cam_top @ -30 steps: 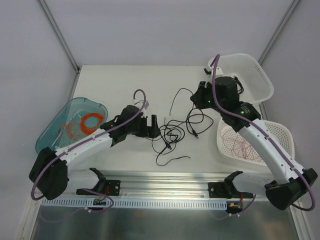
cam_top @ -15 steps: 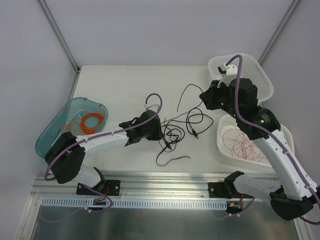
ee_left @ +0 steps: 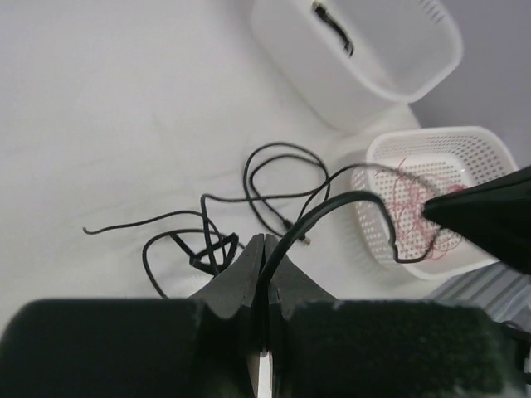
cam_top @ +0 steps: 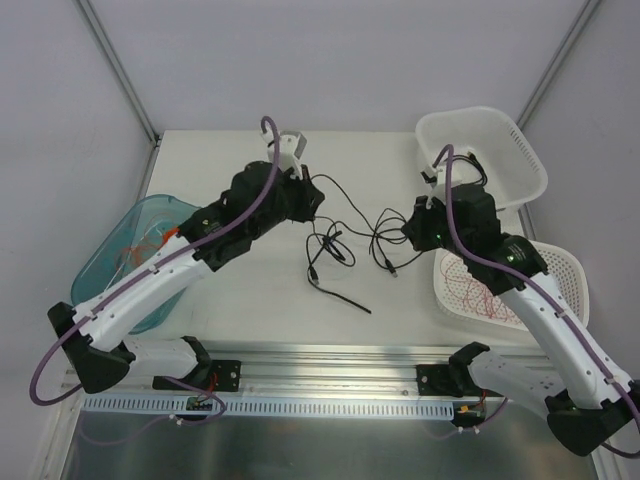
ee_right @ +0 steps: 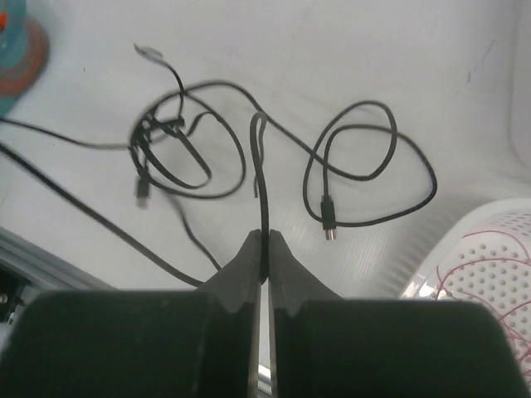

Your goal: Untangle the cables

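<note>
No readable text, labels, brands or numbers in any view. Baskets (cam_top: 522, 138), tray (cam_top: 176, 204) and rail (cam_top: 330, 406) show no legible marking. The small boards (cam_top: 200, 402) on the rail are too small to read.

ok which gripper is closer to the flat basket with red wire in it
Right. The right gripper, shut on the black cables, sits just left of the flat basket. The left gripper is well to the left of that, beyond the cable loops.

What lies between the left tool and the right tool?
Only black cables, running from left tool to right tool over the table: top view.
</note>
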`<state>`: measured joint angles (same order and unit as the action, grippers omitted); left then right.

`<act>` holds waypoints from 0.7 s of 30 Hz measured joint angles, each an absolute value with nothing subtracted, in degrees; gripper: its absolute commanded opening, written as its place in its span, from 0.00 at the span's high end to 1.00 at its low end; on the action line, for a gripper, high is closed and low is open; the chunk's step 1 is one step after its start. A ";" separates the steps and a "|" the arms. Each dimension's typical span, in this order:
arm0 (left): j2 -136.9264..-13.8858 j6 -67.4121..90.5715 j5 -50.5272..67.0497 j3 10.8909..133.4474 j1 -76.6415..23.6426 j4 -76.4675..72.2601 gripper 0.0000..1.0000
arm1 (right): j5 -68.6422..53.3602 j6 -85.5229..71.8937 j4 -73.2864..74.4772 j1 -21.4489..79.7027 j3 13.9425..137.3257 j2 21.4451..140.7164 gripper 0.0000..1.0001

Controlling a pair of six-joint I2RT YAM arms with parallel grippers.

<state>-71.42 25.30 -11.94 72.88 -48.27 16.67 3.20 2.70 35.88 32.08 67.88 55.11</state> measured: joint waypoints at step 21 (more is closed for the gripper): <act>-78.52 20.32 -6.31 93.86 -39.64 28.49 1.00 | -11.55 1.96 27.09 32.69 61.34 60.31 0.94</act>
